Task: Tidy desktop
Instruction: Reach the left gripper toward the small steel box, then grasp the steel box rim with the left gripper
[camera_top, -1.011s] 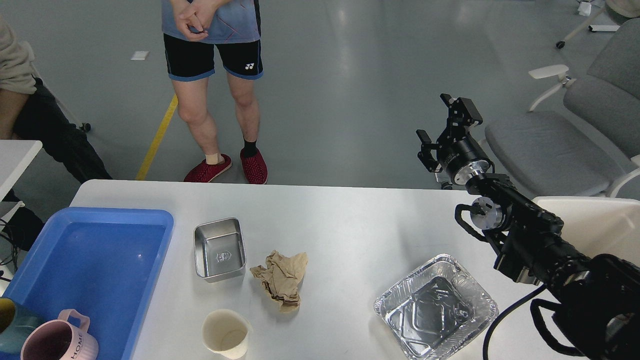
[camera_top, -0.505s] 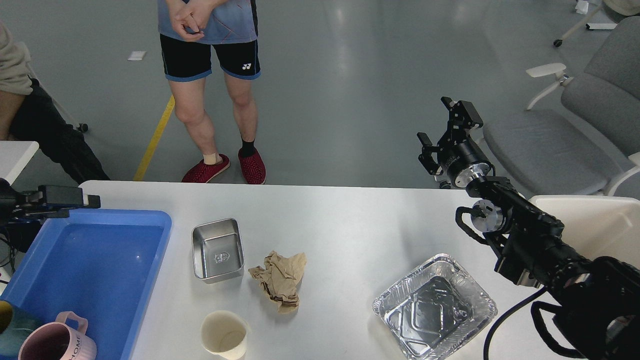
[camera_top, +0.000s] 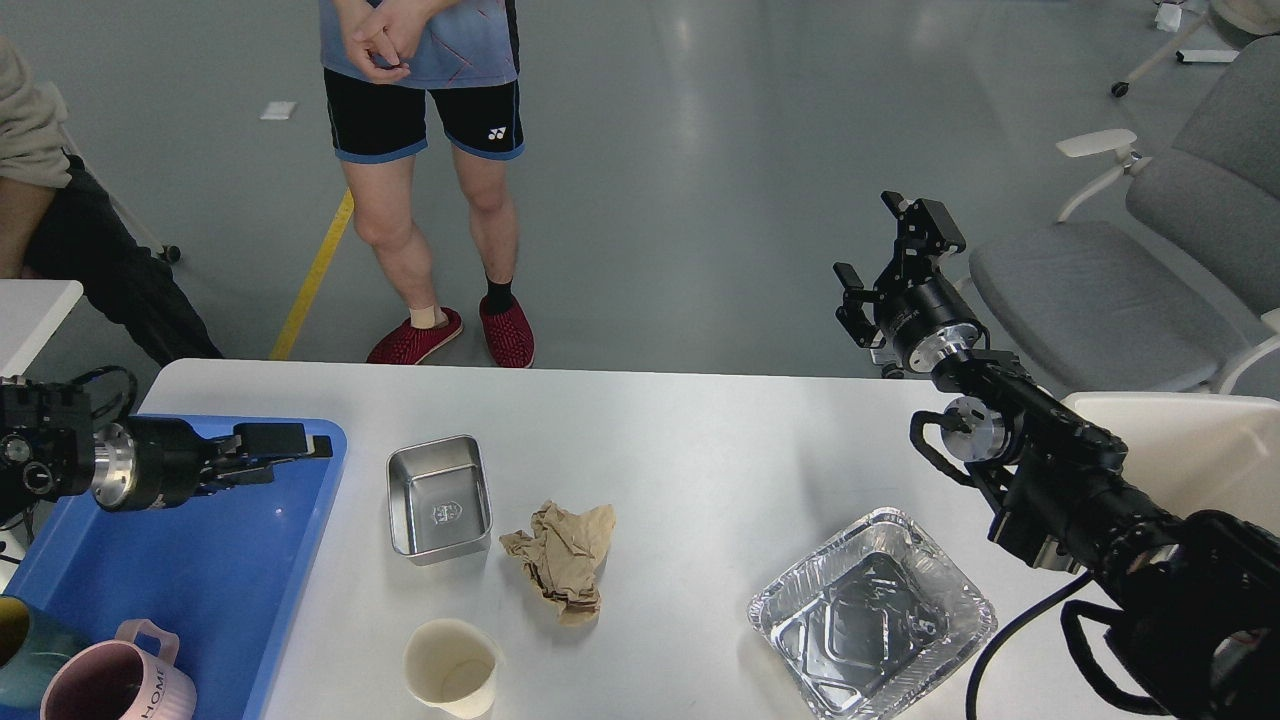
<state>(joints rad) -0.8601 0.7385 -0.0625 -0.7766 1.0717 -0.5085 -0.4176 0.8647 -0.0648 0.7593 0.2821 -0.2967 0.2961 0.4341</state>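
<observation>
The white desktop (camera_top: 700, 440) holds a small steel box (camera_top: 438, 497), a crumpled brown paper (camera_top: 560, 560), an empty paper cup (camera_top: 452, 665) near the front edge and a foil tray (camera_top: 870, 610) at the right. My left gripper (camera_top: 290, 455) reaches in from the left over the blue tray's (camera_top: 190, 560) far edge, jaws wide open and empty, left of the steel box. My right gripper (camera_top: 890, 250) is open and empty, raised beyond the desktop's far right edge.
A pink mug (camera_top: 110, 685) and a teal cup (camera_top: 20, 640) stand in the blue tray's near corner. A person (camera_top: 420, 150) stands behind the table. Grey chairs (camera_top: 1100, 290) are at the right, a smaller white table (camera_top: 30, 310) at the left.
My left arm has come in from the left edge and reached rightward over the blue tray's far edge. The right arm has barely moved.
</observation>
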